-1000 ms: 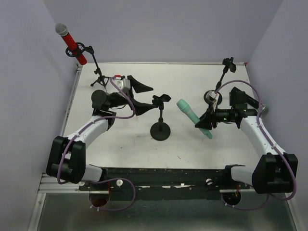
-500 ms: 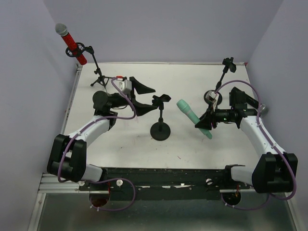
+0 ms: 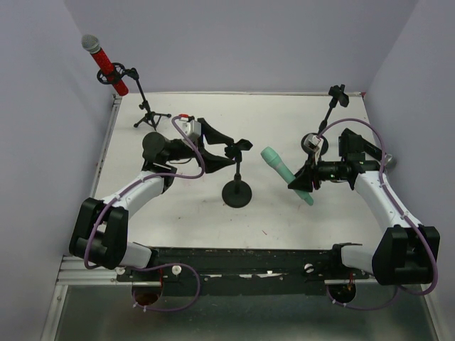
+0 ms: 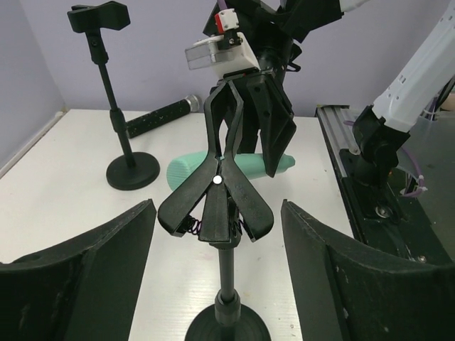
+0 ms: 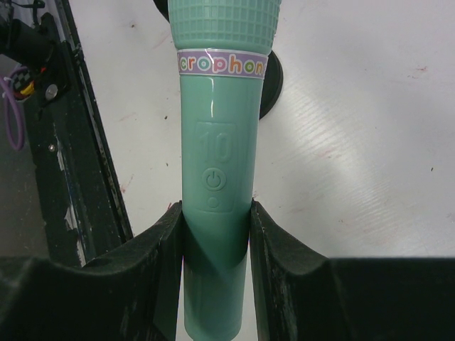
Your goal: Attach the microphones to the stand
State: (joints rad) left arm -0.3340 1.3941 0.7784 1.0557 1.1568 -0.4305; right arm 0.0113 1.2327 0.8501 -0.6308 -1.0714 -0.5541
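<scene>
The mint-green microphone (image 3: pixel 283 169) is held above the table in my right gripper (image 3: pixel 303 182), which is shut on its lower handle. In the right wrist view the microphone (image 5: pixel 220 121) stands between the fingers of the gripper (image 5: pixel 217 220). My left gripper (image 3: pixel 222 144) is open, its fingers on either side of the clip (image 3: pixel 239 145) of the middle stand (image 3: pixel 237 192). The left wrist view shows that clip (image 4: pixel 217 202) empty, with the left gripper (image 4: pixel 219 238) open around it. The red microphone (image 3: pixel 105 62) sits in the far-left tripod stand (image 3: pixel 146 110). The black microphone (image 4: pixel 160 117) lies on the table behind.
A third stand (image 3: pixel 333 99) with an empty clip stands at the back right, its round base (image 3: pixel 313 142) close to my right arm. It also shows in the left wrist view (image 4: pixel 114 92). Purple walls close in the white table (image 3: pixel 270 114) on three sides.
My left gripper has moved right, up to the middle stand's clip, so its open fingers now flank the clip. The right gripper and the mint-green microphone have not moved.
</scene>
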